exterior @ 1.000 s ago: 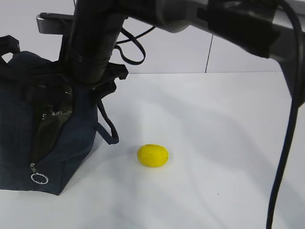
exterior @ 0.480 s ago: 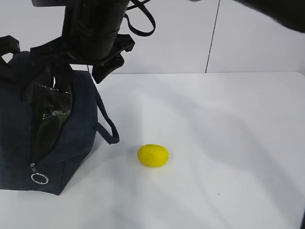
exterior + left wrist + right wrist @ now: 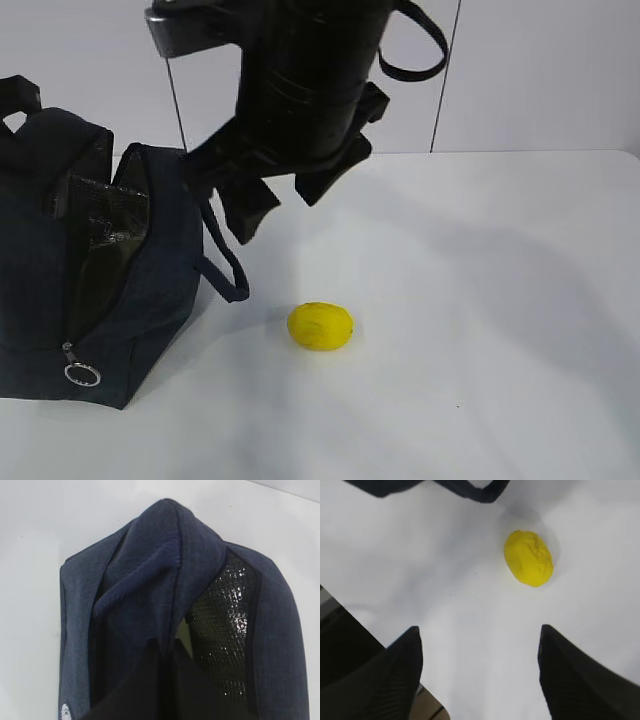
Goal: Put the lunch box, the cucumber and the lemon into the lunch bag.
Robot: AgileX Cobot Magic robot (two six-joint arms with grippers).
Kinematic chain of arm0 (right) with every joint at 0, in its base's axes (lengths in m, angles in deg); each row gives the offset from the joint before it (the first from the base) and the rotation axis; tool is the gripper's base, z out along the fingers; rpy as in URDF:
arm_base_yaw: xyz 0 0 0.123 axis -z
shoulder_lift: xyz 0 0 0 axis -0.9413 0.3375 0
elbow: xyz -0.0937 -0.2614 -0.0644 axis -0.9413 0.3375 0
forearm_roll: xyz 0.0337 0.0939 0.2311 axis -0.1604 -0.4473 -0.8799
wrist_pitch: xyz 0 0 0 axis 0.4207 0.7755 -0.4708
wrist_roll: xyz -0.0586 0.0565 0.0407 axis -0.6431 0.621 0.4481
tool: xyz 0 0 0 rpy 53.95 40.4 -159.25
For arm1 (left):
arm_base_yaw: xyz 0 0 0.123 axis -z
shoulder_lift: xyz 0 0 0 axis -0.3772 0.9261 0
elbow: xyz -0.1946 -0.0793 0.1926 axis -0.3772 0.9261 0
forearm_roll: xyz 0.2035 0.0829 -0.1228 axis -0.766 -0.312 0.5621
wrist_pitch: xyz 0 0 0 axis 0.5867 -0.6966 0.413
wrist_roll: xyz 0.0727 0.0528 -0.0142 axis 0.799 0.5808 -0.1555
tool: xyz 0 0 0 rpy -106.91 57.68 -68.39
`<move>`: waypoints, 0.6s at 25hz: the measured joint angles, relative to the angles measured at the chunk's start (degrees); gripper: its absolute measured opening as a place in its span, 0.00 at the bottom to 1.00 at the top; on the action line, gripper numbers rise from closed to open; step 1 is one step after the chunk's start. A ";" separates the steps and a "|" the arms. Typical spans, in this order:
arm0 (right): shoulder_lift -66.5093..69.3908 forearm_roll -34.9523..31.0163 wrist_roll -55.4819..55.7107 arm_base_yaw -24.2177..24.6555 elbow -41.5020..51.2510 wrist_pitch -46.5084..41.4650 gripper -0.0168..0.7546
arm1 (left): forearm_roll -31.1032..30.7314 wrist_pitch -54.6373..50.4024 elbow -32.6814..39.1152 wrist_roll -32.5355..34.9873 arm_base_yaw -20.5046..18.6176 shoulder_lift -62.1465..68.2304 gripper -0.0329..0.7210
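The navy lunch bag [image 3: 150, 290] stands at the left with its top open and its silver ring pull [image 3: 83, 374] low at the front. The yellow lemon [image 3: 320, 326] lies on the white table to the right of the bag. My right gripper [image 3: 285, 205] hangs open and empty above the table between bag and lemon; in the right wrist view [image 3: 479, 635] the lemon [image 3: 528, 558] lies ahead of its fingertips, slightly right. My left gripper [image 3: 162, 652] is shut on a fold of the bag's fabric [image 3: 85, 595]. The lunch box and cucumber are out of view.
A strap handle [image 3: 225, 265] hangs down the bag's right side towards the lemon and shows in the right wrist view [image 3: 470, 490]. The table's edge [image 3: 365, 630] runs close to the left fingertip. A white wall stands behind.
My right gripper has come up out of the bag's opening and moved right, now over the table near the lemon. The lemon and the bag have stayed in place.
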 joint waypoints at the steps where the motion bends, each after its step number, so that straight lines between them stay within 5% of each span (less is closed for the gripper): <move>1: -0.84 0.00 -0.59 0.00 1.45 0.00 0.73 | 0.00 0.00 0.00 0.00 0.00 0.00 0.03; 15: -2.81 1.08 -23.76 0.00 17.05 1.00 0.73 | -0.25 -0.12 0.00 0.00 0.00 0.00 0.03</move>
